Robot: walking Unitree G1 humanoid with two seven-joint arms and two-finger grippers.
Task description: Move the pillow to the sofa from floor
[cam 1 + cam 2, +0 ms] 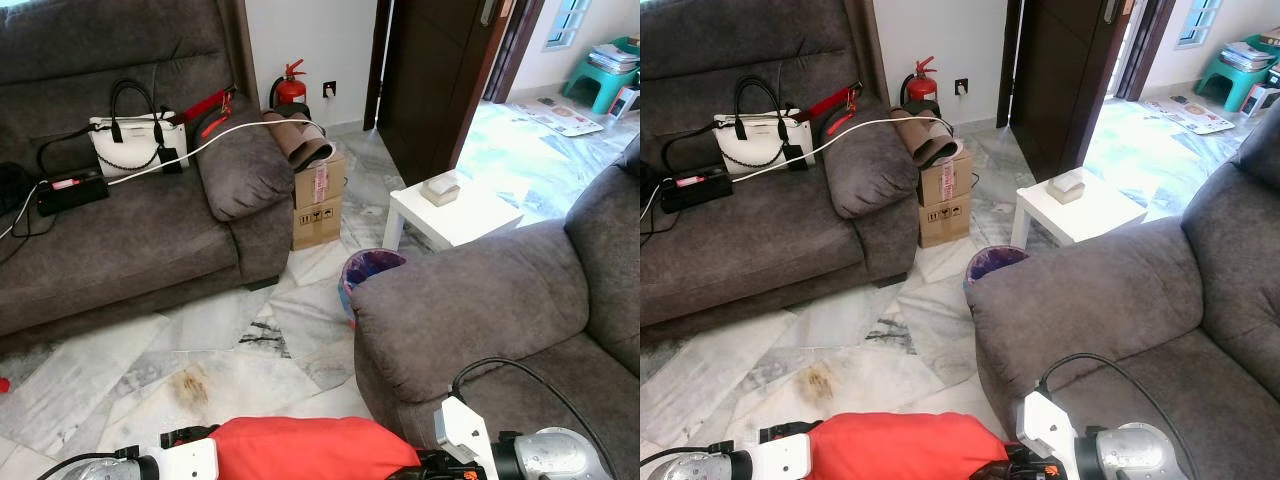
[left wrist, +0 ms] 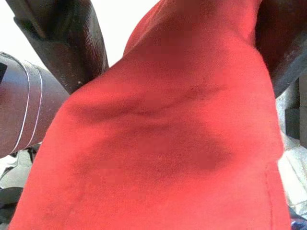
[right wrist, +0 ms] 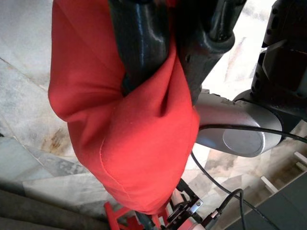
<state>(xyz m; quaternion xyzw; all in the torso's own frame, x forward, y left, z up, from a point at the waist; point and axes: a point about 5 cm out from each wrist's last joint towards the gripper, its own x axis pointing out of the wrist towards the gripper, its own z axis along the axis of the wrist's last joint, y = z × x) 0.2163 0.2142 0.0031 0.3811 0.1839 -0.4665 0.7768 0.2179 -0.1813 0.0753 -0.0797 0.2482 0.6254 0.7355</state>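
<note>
Carry step: red pillow [image 1: 310, 447] pinched between both arms, right hand [image 3: 165, 57] clenched on its cloth, left hand's [image 2: 163, 43] grip unclear; next, lower onto sofa [image 1: 560, 330].

Marble floor [image 1: 200, 350], stained brown at lower left of the frame; cardboard box [image 1: 318, 205] and purple-lined bin [image 1: 368, 268] stand on it at centre. Grey sofa [image 1: 120, 240], upper left, carries white handbag [image 1: 130, 140] and black power strip [image 1: 70, 190]. White side table [image 1: 470, 222], centre right, carries a small box [image 1: 440, 188].

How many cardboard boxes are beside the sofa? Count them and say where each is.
2. One box sits on the floor against the sofa arm; the second box is stacked on it. Others may be hidden behind them.
</note>
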